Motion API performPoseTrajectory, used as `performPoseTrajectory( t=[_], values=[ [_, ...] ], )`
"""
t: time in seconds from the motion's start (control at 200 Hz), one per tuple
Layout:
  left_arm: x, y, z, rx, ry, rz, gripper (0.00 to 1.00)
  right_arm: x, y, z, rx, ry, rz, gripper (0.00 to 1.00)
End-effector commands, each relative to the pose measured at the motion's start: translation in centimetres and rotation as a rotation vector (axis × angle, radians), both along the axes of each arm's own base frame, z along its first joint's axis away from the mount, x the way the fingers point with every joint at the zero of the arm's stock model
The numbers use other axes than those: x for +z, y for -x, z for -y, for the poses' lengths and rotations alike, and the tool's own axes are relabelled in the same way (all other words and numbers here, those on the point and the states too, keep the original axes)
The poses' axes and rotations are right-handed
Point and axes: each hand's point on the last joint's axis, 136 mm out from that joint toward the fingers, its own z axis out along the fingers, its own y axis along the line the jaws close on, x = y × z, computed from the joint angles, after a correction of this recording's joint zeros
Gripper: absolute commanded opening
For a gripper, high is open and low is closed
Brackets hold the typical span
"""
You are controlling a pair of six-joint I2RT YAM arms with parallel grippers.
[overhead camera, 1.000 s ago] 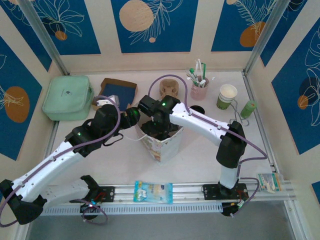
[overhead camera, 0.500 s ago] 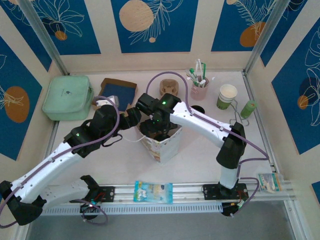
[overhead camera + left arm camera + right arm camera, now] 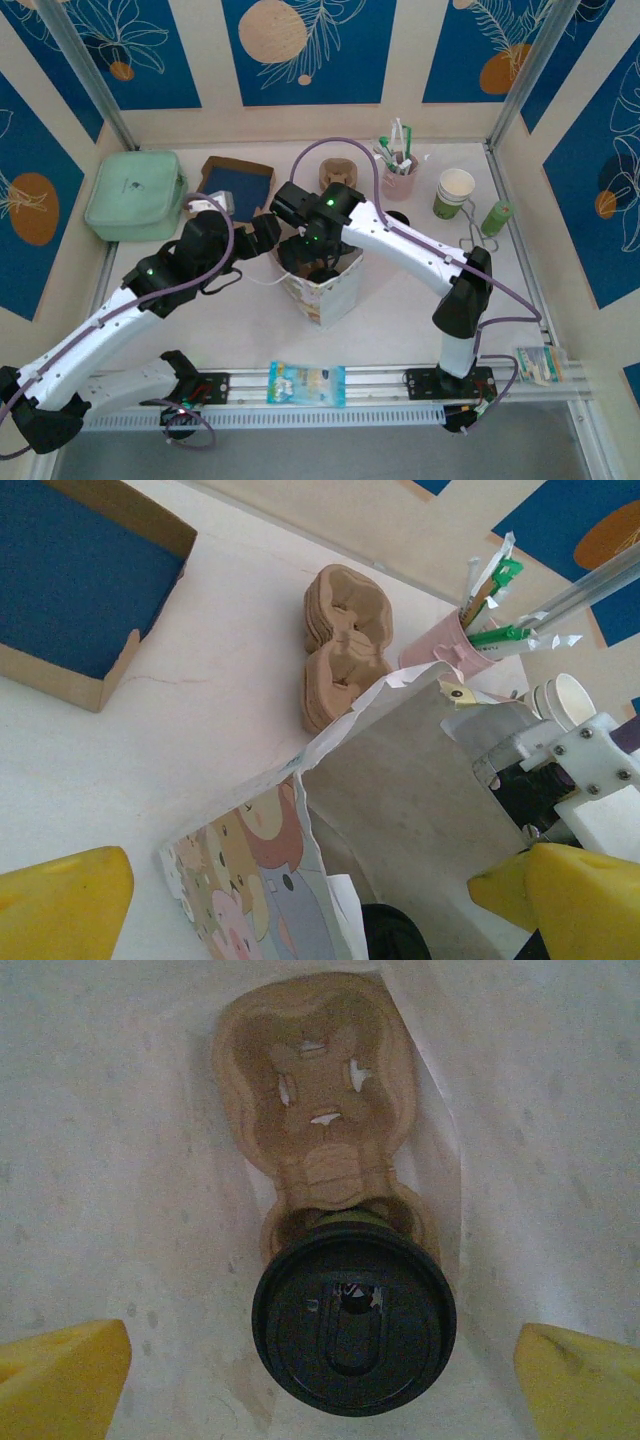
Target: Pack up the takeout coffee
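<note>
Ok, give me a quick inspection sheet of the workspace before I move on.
Surface: white table, no spills seen.
Job's things: takeout coffee, black lid on, upright in a pulp carrier inside the paper bag.
Clutter: green pouch, blue-lined box, pink stirrer cup, lidless paper cup, green tube, snack packet.
Grippers: right gripper open above the coffee; left gripper open at the bag's rim.
Cables: purple cables looped over both arms.
Surroundings: blue and cream wall panels.
</note>
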Motion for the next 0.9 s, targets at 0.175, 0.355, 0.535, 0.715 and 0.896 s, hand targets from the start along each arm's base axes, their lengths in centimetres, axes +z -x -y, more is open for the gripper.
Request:
performPoseTrajectory(
  t=[0.175, 0.355, 0.535, 0.715, 0.896],
  values=[
    [2.2, 0.6, 0.0, -0.025, 0.025, 0.04, 1.0, 2.6, 0.5, 0.4, 0.017, -0.025, 0.034, 0.99],
    [2.5, 0.8, -0.1, -0.027, 0.032, 0.044, 1.0, 3.1, 0.6, 0.4, 0.019, -0.027, 0.037, 0.99],
    [2.7, 0.9, -0.2, -0.029, 0.036, 0.049, 1.0, 3.5, 0.6, 0.4, 0.02, -0.034, 0.041, 0.99],
    [3.0, 1.0, -0.3, -0.033, 0.039, 0.054, 1.0, 3.9, 0.7, 0.3, 0.023, -0.041, 0.045, 0.99],
    [3.0, 1.1, -0.3, -0.032, 0.041, 0.056, 1.0, 4.4, 0.8, 0.2, 0.029, -0.048, 0.051, 0.99]
  ],
)
